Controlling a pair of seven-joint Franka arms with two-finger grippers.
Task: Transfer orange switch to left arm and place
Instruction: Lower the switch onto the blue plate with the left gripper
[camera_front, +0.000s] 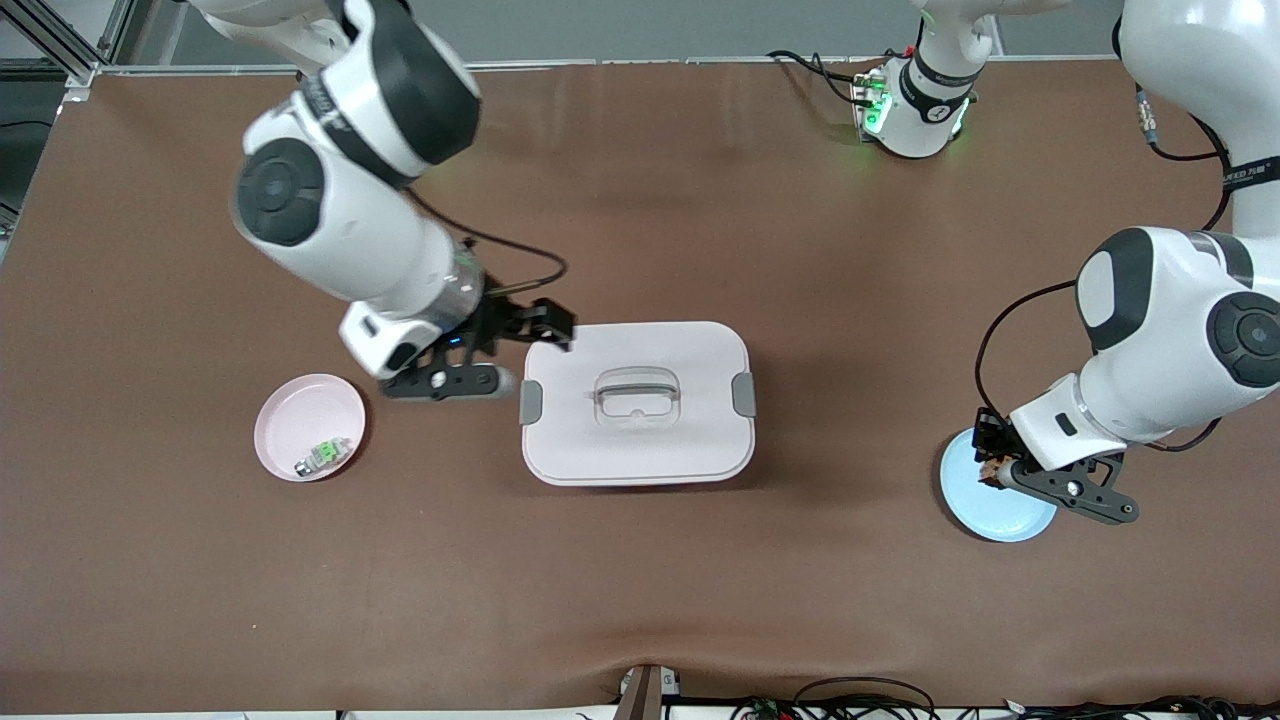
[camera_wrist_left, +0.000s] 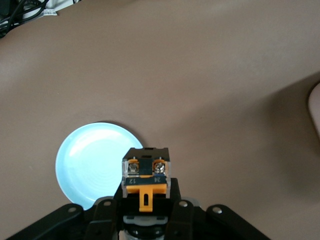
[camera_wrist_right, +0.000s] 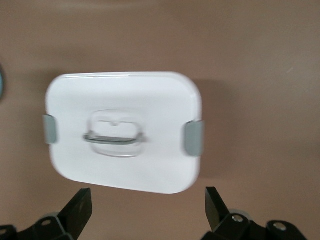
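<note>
The orange switch (camera_wrist_left: 146, 175), a small black block with an orange centre and clear top, is held in my left gripper (camera_wrist_left: 146, 200), whose jaws are shut on it. This gripper (camera_front: 990, 458) hangs with the switch (camera_front: 993, 472) over the edge of a light blue plate (camera_front: 1000, 505). The white lidded box (camera_front: 636, 400) with grey clasps stands mid-table. My right gripper (camera_front: 530, 355) hovers open and holds nothing, just off the box's end toward the right arm's end of the table. In the right wrist view the box (camera_wrist_right: 125, 132) lies off the spread fingertips (camera_wrist_right: 80, 210).
A pink plate (camera_front: 310, 425) holding a small green-and-clear part (camera_front: 325, 455) sits toward the right arm's end of the table, beside the box. The blue plate (camera_wrist_left: 92, 160) lies on the brown mat toward the left arm's end. Cables run along the table's front edge.
</note>
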